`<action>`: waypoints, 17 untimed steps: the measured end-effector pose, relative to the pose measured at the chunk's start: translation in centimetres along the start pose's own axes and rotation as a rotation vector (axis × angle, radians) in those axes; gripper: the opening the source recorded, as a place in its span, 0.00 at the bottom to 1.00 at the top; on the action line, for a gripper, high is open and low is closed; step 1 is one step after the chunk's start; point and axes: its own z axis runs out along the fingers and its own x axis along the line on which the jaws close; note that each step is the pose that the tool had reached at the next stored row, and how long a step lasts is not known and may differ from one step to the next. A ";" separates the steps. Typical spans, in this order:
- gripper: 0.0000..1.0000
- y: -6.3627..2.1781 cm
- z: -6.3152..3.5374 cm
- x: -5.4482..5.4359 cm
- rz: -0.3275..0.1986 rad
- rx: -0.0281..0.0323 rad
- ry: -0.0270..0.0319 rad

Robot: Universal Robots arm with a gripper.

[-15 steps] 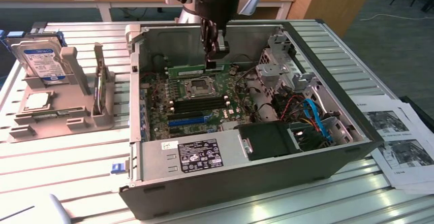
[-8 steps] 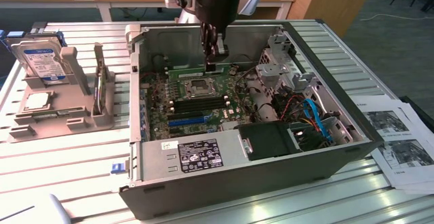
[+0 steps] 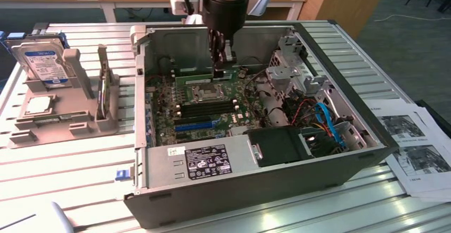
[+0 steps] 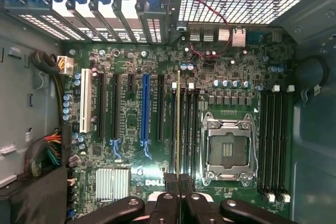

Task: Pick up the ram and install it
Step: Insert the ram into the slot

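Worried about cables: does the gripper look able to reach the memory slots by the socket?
Probably yes: the gripper, shut on the ram, hangs over the memory slots, and no cable crosses them.

Exterior view high, angled down over open case (image 3: 233,190); wrist view close above motherboard (image 4: 157,61), shared.
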 end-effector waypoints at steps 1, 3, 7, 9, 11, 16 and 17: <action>0.11 0.00 0.18 0.0 0.001 0.0000 -0.0001; 0.11 0.00 0.55 0.0 0.002 0.0001 -0.0001; 0.11 0.00 1.24 0.0 0.004 0.0000 0.0000; 0.11 0.00 1.57 0.0 0.005 0.0001 0.0000; 0.11 0.01 1.89 0.0 0.006 0.0001 -0.0001; 0.11 0.01 2.65 0.0 0.008 0.0000 0.0000; 0.11 0.01 2.79 0.0 0.008 0.0001 0.0000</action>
